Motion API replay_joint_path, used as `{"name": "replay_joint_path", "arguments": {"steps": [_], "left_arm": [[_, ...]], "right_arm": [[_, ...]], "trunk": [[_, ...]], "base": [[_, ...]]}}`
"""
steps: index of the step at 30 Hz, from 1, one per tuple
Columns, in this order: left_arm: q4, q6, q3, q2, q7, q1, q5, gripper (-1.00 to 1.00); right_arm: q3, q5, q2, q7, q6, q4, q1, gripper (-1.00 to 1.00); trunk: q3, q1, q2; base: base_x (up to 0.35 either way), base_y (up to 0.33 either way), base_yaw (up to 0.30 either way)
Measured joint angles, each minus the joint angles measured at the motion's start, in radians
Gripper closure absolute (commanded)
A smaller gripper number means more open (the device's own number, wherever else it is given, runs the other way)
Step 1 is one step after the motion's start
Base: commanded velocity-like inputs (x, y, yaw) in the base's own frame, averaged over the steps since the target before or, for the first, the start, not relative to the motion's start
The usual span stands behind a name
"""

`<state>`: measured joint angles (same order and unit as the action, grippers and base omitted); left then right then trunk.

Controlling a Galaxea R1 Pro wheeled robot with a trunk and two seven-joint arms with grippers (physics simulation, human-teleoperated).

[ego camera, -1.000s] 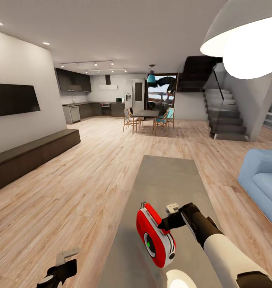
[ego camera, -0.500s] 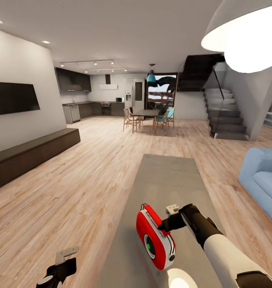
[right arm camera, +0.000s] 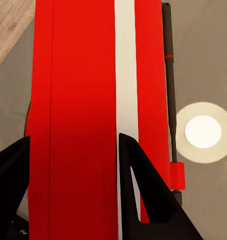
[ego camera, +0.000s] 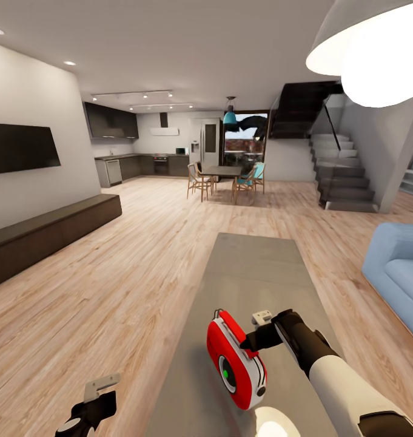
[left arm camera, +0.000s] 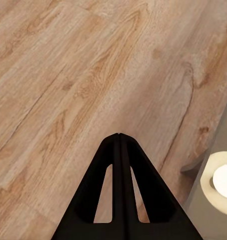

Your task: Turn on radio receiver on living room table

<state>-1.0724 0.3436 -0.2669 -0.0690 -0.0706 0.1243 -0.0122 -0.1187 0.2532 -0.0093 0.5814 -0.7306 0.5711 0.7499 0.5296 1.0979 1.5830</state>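
The red radio receiver (ego camera: 236,359) is held up on edge over the near end of the long grey table (ego camera: 250,273), its round dial showing a green spot. My right gripper (ego camera: 247,341) reaches it from the right, fingers closed on its red upper part. In the right wrist view the radio's (right arm camera: 78,90) red body with a white stripe is gripped between the fingers of my right gripper (right arm camera: 73,137), and its thin dark antenna (right arm camera: 168,75) runs along one side. My left gripper (ego camera: 100,396) hangs low over the wood floor left of the table, with its fingers (left arm camera: 119,145) pressed together.
A blue sofa (ego camera: 400,273) sits right of the table. A dark low bench (ego camera: 48,233) and a wall TV (ego camera: 21,149) line the left wall. The dome pendant lamp (ego camera: 376,54) hangs at the upper right. A dining table (ego camera: 221,173), the kitchen and stairs (ego camera: 342,182) lie far ahead.
The head view has shifted very slightly. The radio and both arms hold their places.
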Motion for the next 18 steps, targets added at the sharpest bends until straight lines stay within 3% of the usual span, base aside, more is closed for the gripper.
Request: {"name": "replay_joint_path", "arguments": {"steps": [10,18], "left_arm": [[0.000,0.000,0.000,0.000,0.000,0.000,0.000,1.00],[0.000,0.000,0.000,0.000,0.000,0.000,0.000,1.00]], "right_arm": [[0.000,0.001,0.000,-0.002,-0.001,-0.001,0.000,1.00],[0.000,0.000,0.000,-0.001,-0.002,-0.002,0.000,1.00]], "trunk": [[0.025,0.031,0.056],[0.025,0.031,0.056]], "base": [[0.000,0.000,0.000],[0.000,0.000,0.000]]}}
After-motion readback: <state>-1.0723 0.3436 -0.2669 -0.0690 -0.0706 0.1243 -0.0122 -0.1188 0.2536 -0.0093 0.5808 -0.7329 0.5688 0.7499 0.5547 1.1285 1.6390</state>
